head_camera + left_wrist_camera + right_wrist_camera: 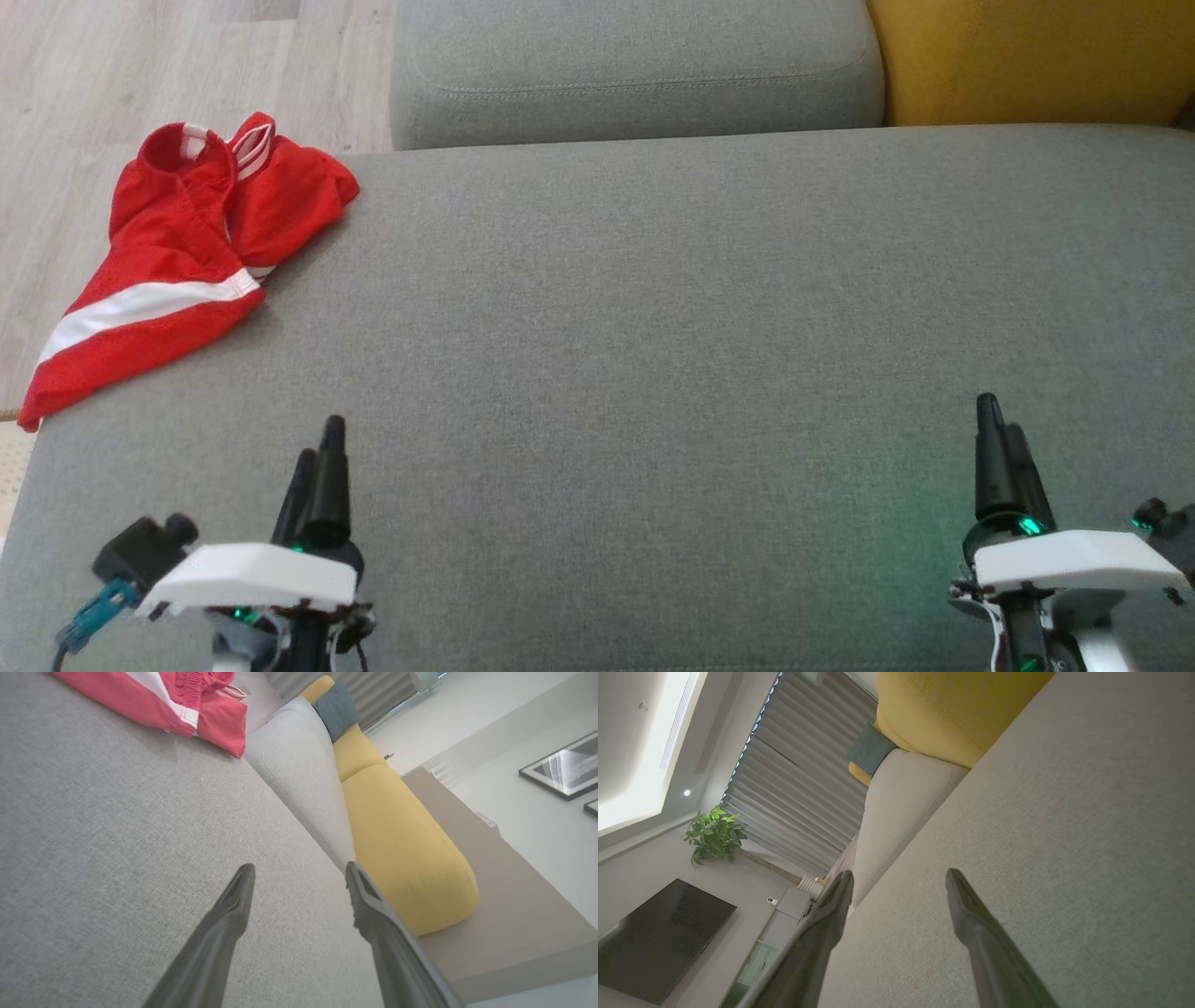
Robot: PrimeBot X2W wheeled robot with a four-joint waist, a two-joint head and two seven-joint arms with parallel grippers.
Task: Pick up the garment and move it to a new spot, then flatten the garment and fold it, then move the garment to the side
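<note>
Left gripper (pixel 317 441) and right gripper (pixel 1000 416) fingers wide apart, empty; crumpled red white-striped garment (pixel 177 252) beyond.

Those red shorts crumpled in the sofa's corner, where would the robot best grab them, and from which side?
Probably the raised fold in the middle of the red shorts, coming down from above with the left gripper, which is open and nearer. The cloth stands up there, easy to pinch; the striped leg lies flat and reaches the left edge of the grey cushion.

Open left hand (pixel 299 877), grey sofa (pixel 117 835), red garment (pixel 187 700)
</note>
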